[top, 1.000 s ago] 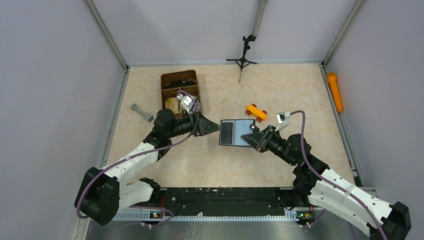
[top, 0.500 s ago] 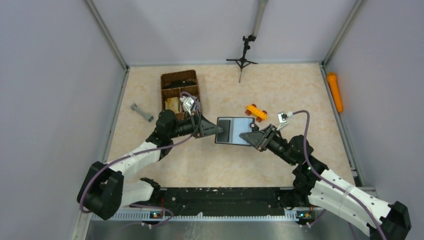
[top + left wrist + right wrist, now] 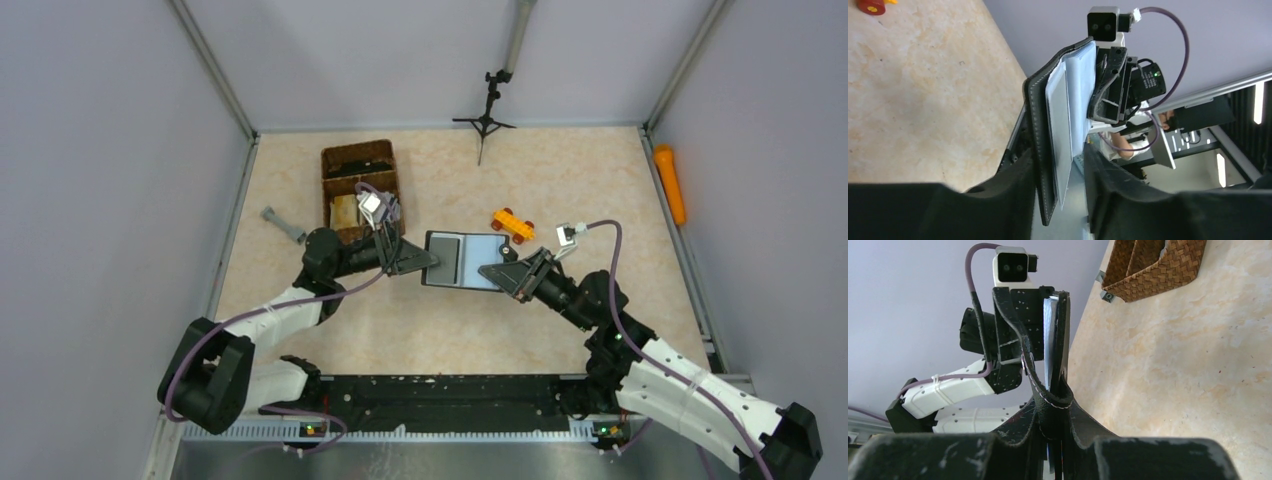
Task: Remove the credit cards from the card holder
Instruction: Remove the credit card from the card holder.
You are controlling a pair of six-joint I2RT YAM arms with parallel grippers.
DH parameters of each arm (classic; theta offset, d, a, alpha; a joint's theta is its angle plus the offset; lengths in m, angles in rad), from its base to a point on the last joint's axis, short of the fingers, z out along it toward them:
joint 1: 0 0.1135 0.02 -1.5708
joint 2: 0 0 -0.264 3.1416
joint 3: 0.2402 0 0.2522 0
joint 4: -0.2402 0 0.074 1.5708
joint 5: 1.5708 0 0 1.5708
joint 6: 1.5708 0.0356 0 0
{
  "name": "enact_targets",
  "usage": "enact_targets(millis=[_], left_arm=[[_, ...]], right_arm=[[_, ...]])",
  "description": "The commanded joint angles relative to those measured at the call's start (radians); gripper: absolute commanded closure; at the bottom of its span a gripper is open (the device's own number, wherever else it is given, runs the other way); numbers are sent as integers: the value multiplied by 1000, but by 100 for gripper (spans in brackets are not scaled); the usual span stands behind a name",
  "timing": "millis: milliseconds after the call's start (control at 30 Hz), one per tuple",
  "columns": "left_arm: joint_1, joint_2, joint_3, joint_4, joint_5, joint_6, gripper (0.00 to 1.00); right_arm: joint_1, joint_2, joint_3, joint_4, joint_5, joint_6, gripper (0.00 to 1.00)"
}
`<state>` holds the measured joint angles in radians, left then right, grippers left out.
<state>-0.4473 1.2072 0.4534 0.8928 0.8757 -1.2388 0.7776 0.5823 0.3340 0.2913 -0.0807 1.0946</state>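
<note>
The black card holder (image 3: 447, 259) hangs open above the table's middle, between my two grippers, its shiny grey-blue inside (image 3: 484, 263) facing up. My right gripper (image 3: 496, 272) is shut on its right end; in the right wrist view the black leather (image 3: 1060, 340) is pinched between the fingers (image 3: 1053, 400). My left gripper (image 3: 425, 262) straddles the left edge. In the left wrist view the stitched black cover (image 3: 1038, 150) rests against one finger, and a pale card (image 3: 1058, 125) lies inside it. A gap remains before the other finger (image 3: 1118, 195).
A brown wicker divided basket (image 3: 360, 165) stands at the back left, just behind my left wrist. An orange toy car (image 3: 512, 223) lies right of the holder. A grey tool (image 3: 284, 226) lies near the left wall and a small black tripod (image 3: 486, 118) at the back.
My left gripper has narrowed from wide open around the holder's left edge. The holder and both grippers have drifted a little to the left.
</note>
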Motion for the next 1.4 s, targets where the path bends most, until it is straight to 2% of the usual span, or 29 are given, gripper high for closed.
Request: enact_targets(millis=[0,100,267,333,400,433,533,667,733,833,967,1133,1367], left_arm=[[11,-8,-9,95,30,-17,66],[12,1,-6,97,37,-19,82],[14,11,-4,108,36,-33,95],[13,13,-3,108,37,-34,100],[13,13,-4,102,32,-32,100],[13,12,-4,92,28,-27,100],[12,-1,-1,21,1,13,100],[12,-33,16,-125,-34,111,100],[11,-45,25,-184,-56,156,100],[7,-52,35,-221,-72,187,100],[0,-48,46,-240,-73,207,100],[-4,-17,29,-101,-36,134,100],[-4,31,-21,172,-6,-32,100]], right_arm=[[-9,-25,10,55,-7,7,100],[-9,-23,20,44,-18,-4,100],[-9,-27,57,-34,-15,-48,100],[-9,-34,73,-79,-5,-79,82],[-10,-39,112,-189,43,-115,64],[-9,-39,144,-263,68,-139,58],[-8,-32,244,-461,144,-246,49],[-8,-10,386,-639,197,-357,51],[-8,-5,406,-644,182,-387,56],[-8,37,434,-618,126,-418,70],[0,112,467,-606,92,-454,70],[0,203,430,-463,-72,-411,68],[0,230,338,-328,-111,-303,74]])
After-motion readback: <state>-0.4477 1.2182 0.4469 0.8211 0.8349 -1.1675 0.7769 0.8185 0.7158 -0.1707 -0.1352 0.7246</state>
